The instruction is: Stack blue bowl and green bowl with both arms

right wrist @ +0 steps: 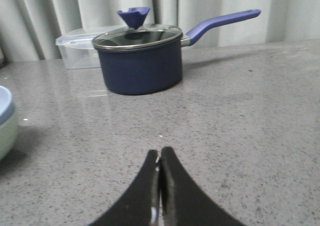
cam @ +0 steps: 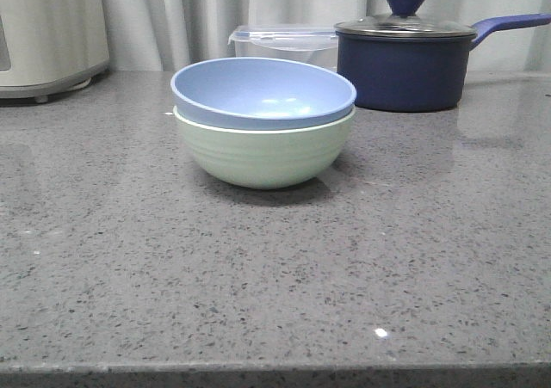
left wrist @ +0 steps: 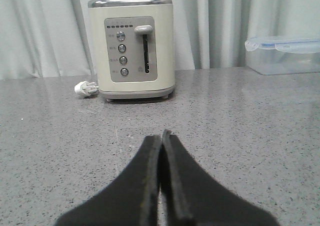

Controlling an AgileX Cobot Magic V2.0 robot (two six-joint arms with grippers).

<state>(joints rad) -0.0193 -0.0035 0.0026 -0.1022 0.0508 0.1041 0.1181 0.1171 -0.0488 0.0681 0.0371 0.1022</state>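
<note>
On the grey worktop point(cam: 275, 267) the blue bowl point(cam: 263, 91) sits nested inside the green bowl point(cam: 264, 151). Both arms hang low above the surface, left gripper point(left wrist: 161, 136) and right gripper point(right wrist: 160, 153) with fingers pressed together, empty.

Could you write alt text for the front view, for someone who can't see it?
A blue bowl sits nested inside a green bowl on a grey speckled counter. Behind them stand a navy lidded saucepan, a clear plastic box and, at far left, a cream toaster before pale curtains.
</note>
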